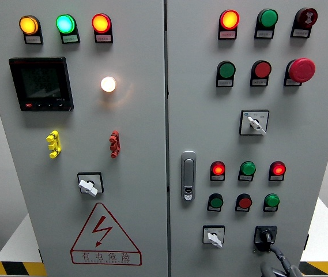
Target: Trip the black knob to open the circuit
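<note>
The black knob (266,235) sits on a black square plate at the lower right of the grey cabinet's right door (325,133), its handle standing roughly upright. My right hand (277,264) shows only as a dark grey tip at the bottom edge, just below and right of the knob. Its uppermost part reaches the knob's lower rim; most of the hand is cut off by the picture's edge. My left hand does not appear.
A white selector switch (214,236) is left of the knob, another (255,123) higher up. Rows of red and green lamps and buttons (247,169), a red mushroom stop (301,69) and the door handle (188,176) fill the right door. The left door carries a meter (41,83).
</note>
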Tool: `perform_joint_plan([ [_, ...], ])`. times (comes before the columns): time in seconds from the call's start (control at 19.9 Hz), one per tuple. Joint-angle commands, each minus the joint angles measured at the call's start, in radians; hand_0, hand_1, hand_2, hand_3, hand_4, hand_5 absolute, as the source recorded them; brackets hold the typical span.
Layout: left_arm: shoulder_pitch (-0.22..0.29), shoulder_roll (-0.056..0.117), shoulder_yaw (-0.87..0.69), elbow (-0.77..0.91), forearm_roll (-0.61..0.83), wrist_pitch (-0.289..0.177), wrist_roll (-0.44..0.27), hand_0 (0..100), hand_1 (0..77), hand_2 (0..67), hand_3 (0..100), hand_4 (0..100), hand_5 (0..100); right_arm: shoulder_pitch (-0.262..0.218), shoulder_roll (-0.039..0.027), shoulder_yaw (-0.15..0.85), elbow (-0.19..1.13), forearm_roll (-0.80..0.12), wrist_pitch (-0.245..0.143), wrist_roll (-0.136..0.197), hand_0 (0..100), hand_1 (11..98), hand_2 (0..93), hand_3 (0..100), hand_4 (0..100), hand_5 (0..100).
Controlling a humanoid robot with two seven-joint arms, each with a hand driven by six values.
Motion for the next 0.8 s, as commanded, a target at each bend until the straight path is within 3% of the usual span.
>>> perform_joint_plan([
  [0.0, 0.000, 0.000, 0.000, 0.000, 0.000, 0.000, 0.000, 0, 3.2, 12.8, 21, 7, 2, -0.001, 0.0000, -0.004, 0.002, 0.000, 0.000, -0.004, 79, 45.7, 5.6, 85, 88, 100],
  [0.75, 0.000, 0.000, 0.000, 0.000, 0.000, 0.000, 0.000, 0, 3.3, 12.8, 21, 7, 2, 0.000, -0.0015, -0.021, 0.008, 0.000, 0.000, -0.012, 80, 45.1, 5.7, 87, 89, 100],
])
